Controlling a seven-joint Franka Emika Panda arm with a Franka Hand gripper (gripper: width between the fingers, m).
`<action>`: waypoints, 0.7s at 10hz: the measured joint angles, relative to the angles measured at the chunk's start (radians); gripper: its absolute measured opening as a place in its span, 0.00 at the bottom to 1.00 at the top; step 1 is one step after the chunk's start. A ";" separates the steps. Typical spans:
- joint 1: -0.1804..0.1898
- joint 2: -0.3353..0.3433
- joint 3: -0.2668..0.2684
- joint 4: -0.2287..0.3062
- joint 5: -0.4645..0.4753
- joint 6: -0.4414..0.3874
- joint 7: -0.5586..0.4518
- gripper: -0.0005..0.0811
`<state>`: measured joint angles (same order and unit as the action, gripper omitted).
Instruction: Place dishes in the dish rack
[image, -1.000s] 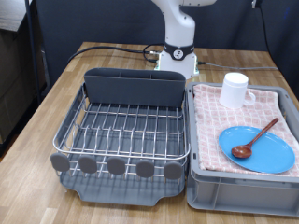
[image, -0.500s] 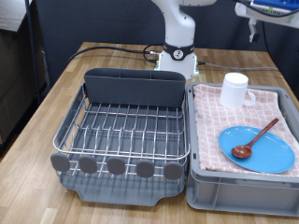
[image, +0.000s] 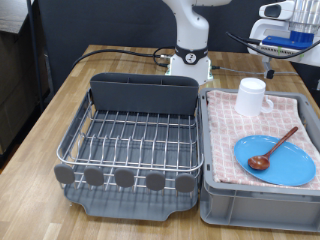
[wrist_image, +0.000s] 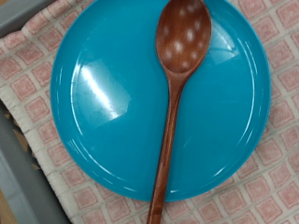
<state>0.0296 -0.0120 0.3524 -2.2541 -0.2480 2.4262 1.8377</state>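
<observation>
While the wooden spoon (image: 273, 147) lies across the light-blue plate (image: 276, 160) on the pink checked cloth (image: 226, 140) inside the grey bin (image: 255, 207), the white mug (image: 251, 97) stands behind them. At the exterior view's left, the dish rack (image: 130, 140) holds no dishes. The gripper (image: 283, 30) hangs high above the bin, fully open.
</observation>
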 joint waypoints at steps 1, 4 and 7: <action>0.002 0.008 0.002 0.000 -0.033 0.000 0.009 0.99; 0.019 0.071 0.007 0.001 -0.166 0.036 0.123 0.99; 0.034 0.152 0.004 0.001 -0.280 0.108 0.286 0.99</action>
<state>0.0640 0.1399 0.3562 -2.2534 -0.5280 2.5341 2.1234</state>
